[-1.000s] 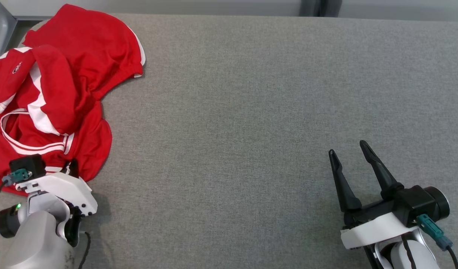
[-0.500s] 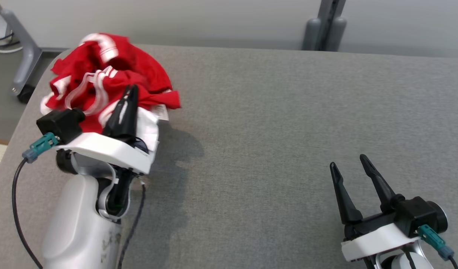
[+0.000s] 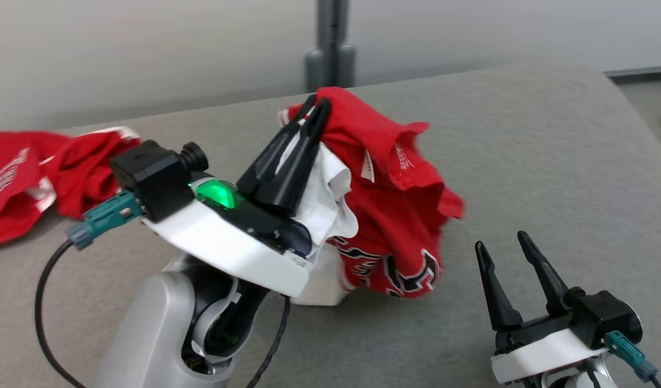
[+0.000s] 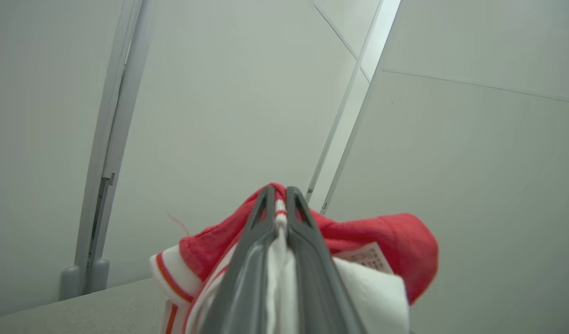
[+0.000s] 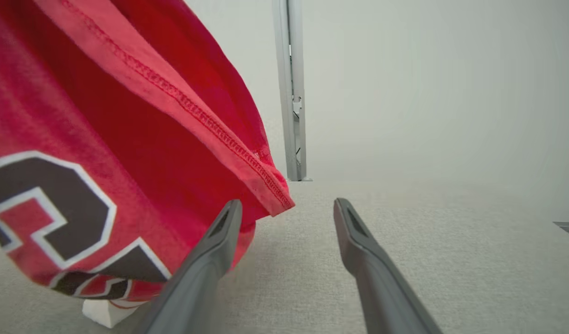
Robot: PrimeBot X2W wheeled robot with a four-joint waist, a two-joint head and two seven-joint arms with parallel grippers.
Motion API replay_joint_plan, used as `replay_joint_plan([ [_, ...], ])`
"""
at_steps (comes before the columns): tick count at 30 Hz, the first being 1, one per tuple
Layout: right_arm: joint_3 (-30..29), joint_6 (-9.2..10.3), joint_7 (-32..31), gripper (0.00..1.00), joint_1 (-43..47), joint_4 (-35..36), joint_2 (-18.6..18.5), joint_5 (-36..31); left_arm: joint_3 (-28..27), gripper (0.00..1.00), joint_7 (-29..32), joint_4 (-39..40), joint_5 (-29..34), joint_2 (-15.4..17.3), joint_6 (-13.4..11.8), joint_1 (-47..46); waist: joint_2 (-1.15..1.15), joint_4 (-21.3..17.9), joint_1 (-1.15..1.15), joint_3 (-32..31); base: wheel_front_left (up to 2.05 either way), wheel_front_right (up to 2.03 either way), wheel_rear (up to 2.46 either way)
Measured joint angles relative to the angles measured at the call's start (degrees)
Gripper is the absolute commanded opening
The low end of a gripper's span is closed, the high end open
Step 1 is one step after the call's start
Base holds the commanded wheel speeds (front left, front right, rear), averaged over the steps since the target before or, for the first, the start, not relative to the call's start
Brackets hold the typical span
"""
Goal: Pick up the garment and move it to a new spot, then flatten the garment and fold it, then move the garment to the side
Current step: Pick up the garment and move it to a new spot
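One grey table [image 3: 551, 151] covered in coarse woven fabric spans the head view; its far edge runs along a plain pale wall [image 3: 147, 48] and rounds off at the right corner, with open surface from the garment out to that corner

One red jersey garment [image 3: 400, 183] with white trim and black, white-edged lettering hangs bunched and creased near the middle of the table, its lower folds clear of the surface. In the right wrist view its stitched hem [image 5: 210, 120] droops just beside the right gripper's left finger

One more heap of red cloth [image 3: 23, 178] lies at the table's left edge; it is separate from the held garment

Of two grippers, the left gripper [image 3: 317, 102] points up and away, its dark tapered fingers pressed together on a white-and-red fold of the garment [image 4: 386, 232]. The right gripper [image 3: 500, 241] sits low at the near right, fingers spread apart, holding nothing

One grey upright post [image 3: 330, 48] stands behind the far edge

One small white label [image 3: 367, 164] shows on the garment
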State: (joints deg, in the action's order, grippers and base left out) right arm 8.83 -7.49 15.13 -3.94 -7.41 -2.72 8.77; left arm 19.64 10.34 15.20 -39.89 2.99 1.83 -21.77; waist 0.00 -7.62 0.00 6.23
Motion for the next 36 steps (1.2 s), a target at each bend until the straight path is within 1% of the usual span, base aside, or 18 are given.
replay_joint_plan([
  [2,-0.1,0.0,0.0,1.0,0.2,0.0,0.0,0.4,1.2,0.0,0.7,0.0,0.5,-0.1,-1.2,-0.5,0.0,-2.8,0.0,-0.1,0.0,0.0,0.0],
  [5,-0.2,0.0,0.0,1.0,0.4,0.2,0.0,1.2,2.4,0.0,1.1,-2.2,1.6,-0.1,-2.2,-0.7,0.0,-6.9,0.0,0.0,0.0,0.0,0.0],
  [8,-0.9,0.0,0.0,1.0,0.7,0.4,0.0,1.9,3.5,0.0,0.5,-6.2,4.6,0.6,-2.9,-0.3,0.0,-10.6,0.0,0.2,0.0,0.0,0.0],
  [9,-1.1,0.0,0.0,1.0,1.0,0.5,0.0,2.0,3.6,0.0,0.1,-7.8,4.6,0.6,-3.0,0.3,0.0,-11.7,0.0,0.4,0.0,0.0,0.0],
  [12,-1.4,0.0,0.0,1.0,1.6,0.6,0.0,2.1,4.3,0.0,-1.2,-14.0,6.7,1.6,-3.3,1.2,0.0,-14.1,0.0,0.8,0.0,0.0,0.0],
  [15,-1.5,0.0,0.0,1.0,2.2,0.7,0.0,2.1,4.4,0.0,-3.0,-22.0,9.1,2.9,-4.0,1.9,0.0,-14.9,0.0,1.4,0.0,0.0,0.0],
  [16,-1.4,0.0,0.0,1.0,2.2,0.7,-0.1,2.1,4.7,0.0,-4.1,-27.9,8.6,2.9,-3.8,3.0,0.0,-14.6,0.0,1.6,0.0,0.0,0.0],
  [18,-0.8,0.0,0.0,1.0,2.2,0.7,0.0,1.9,5.2,0.0,-5.4,-33.6,7.8,2.3,-2.4,3.8,0.0,-14.0,0.0,1.8,0.0,0.0,0.0],
  [20,-0.4,0.0,0.0,1.0,2.2,0.7,0.0,1.8,6.5,0.0,-7.5,-38.7,9.1,2.2,-1.4,3.7,0.0,-13.2,0.0,1.9,0.0,0.0,0.0],
  [22,-0.2,0.0,0.0,1.0,2.1,0.8,0.0,1.7,6.8,0.0,-9.5,-42.2,8.6,1.5,-0.5,3.1,0.0,-12.2,0.0,2.0,0.0,0.0,0.0],
  [23,-0.2,0.0,0.0,1.0,2.2,0.8,0.0,1.5,6.9,0.15,-10.8,-43.4,8.6,1.4,-0.3,2.6,0.0,-11.7,0.0,2.0,0.0,0.0,0.0],
  [24,-0.4,0.0,0.0,1.0,2.2,0.8,0.0,1.3,7.0,0.45,-12.1,-44.3,8.6,1.2,0.0,1.8,0.0,-11.0,0.0,2.0,0.0,0.0,0.0],
  [25,-0.5,0.0,0.0,1.0,2.2,0.8,0.0,1.2,7.0,0.87,-13.3,-44.9,8.6,1.0,0.2,1.2,0.0,-10.3,0.0,1.9,0.0,0.0,0.0],
  [26,-0.6,0.0,0.0,1.0,2.2,0.7,0.0,1.0,7.1,1.0,-14.9,-45.2,8.8,0.9,0.1,0.7,0.0,-9.7,0.0,1.8,0.0,0.0,0.0],
  [27,-0.6,0.0,0.0,1.0,2.2,0.7,0.0,1.0,7.1,1.0,-14.9,-45.2,8.8,0.9,0.1,0.7,0.0,-9.7,0.0,1.8,0.0,0.0,0.0],
  [31,-2.1,0.0,0.0,1.0,2.5,0.8,0.1,0.3,7.2,1.0,-20.7,-43.7,10.2,1.1,-0.1,1.1,0.0,-6.8,0.0,0.8,0.0,0.0,0.0],
  [33,-3.5,0.0,0.0,1.0,3.1,1.1,0.1,-0.2,6.6,1.0,-22.5,-41.1,10.7,1.9,-1.2,3.3,0.0,-5.5,0.0,-0.2,0.0,0.0,0.0],
  [36,-5.4,0.0,0.0,1.0,3.7,1.9,0.0,-1.4,4.8,1.0,-24.3,-35.8,11.7,4.0,-3.7,8.5,0.0,-3.6,0.0,-1.9,0.0,0.0,0.0],
])
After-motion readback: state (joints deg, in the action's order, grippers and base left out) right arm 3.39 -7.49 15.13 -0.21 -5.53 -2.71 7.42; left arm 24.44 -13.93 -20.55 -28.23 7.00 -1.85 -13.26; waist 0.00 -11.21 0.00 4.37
